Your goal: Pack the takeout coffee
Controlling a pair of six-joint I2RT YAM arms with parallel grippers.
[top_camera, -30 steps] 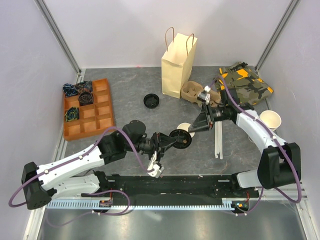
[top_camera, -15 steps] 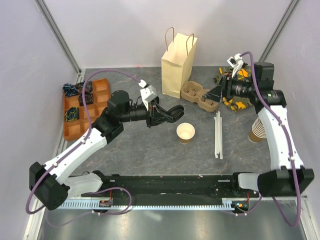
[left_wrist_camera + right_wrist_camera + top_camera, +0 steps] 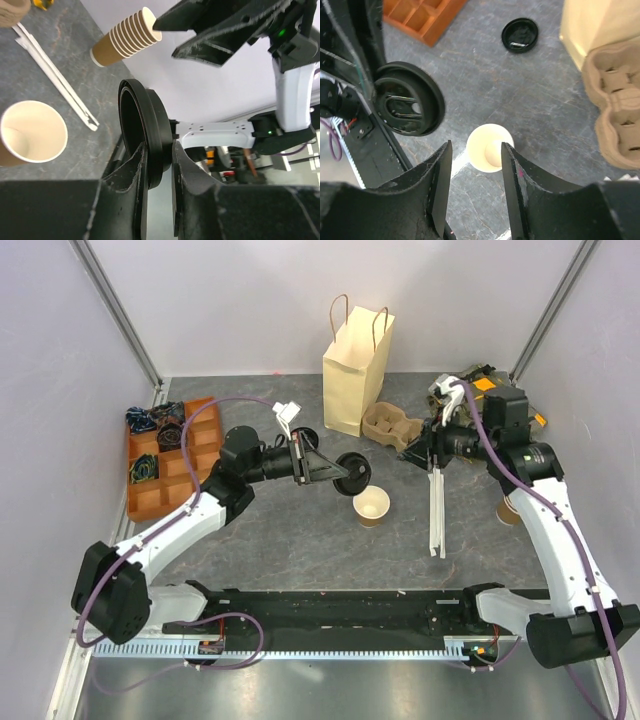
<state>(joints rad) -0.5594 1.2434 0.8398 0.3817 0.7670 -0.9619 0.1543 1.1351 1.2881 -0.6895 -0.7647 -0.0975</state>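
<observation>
Coffee cup (image 3: 371, 506) upright, lidless; left gripper (image 3: 159, 156) pinches black lid (image 3: 150, 125) at cup's 11 o'clock; right gripper (image 3: 476, 150) spread.

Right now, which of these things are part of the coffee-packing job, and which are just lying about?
For the job: open cup; black lid in the left gripper; paper bag.
Lying about: cup stack; spare lid; orange tray; white sticks.

In front of the tan paper bag (image 3: 357, 365), the paper cup (image 3: 371, 506) is brown outside and cream inside. The upright lid (image 3: 352, 475) is black, and the tray (image 3: 207, 460) far left is orange.
</observation>
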